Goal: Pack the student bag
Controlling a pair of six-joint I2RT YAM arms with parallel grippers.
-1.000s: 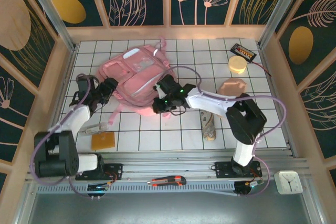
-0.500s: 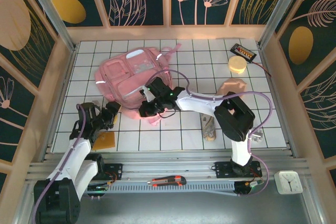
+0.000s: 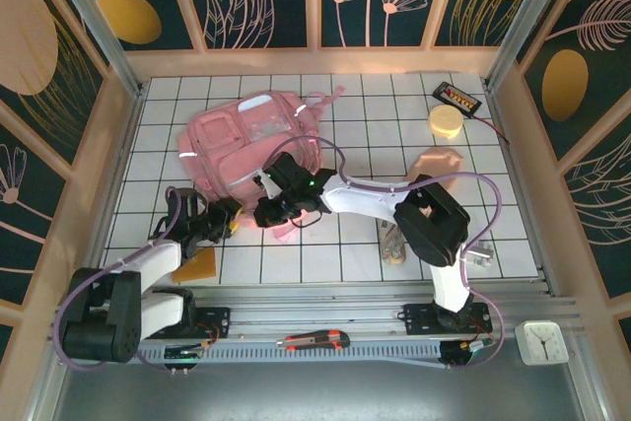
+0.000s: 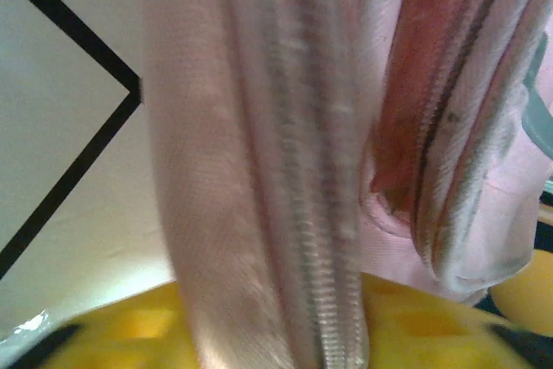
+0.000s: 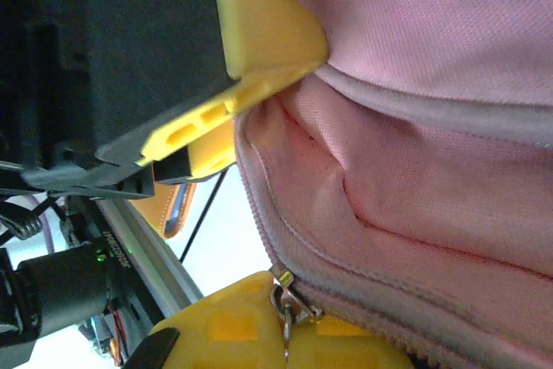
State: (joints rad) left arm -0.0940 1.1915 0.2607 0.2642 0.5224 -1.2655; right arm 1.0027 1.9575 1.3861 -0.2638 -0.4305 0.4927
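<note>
The bag lies left-centre on the desk. The right gripper is clamped on its near zip edge, probably to hold the mouth open. The left gripper sits at the same edge; whether it grips cannot be told.

The student bag is matt pink woven cloth with shiny silver strips, a glossy clear-plastic window pocket toward 12 o'clock and a metal zip pull, beside the right gripper's smooth yellow plastic fingers, on a smooth white table.
</note>
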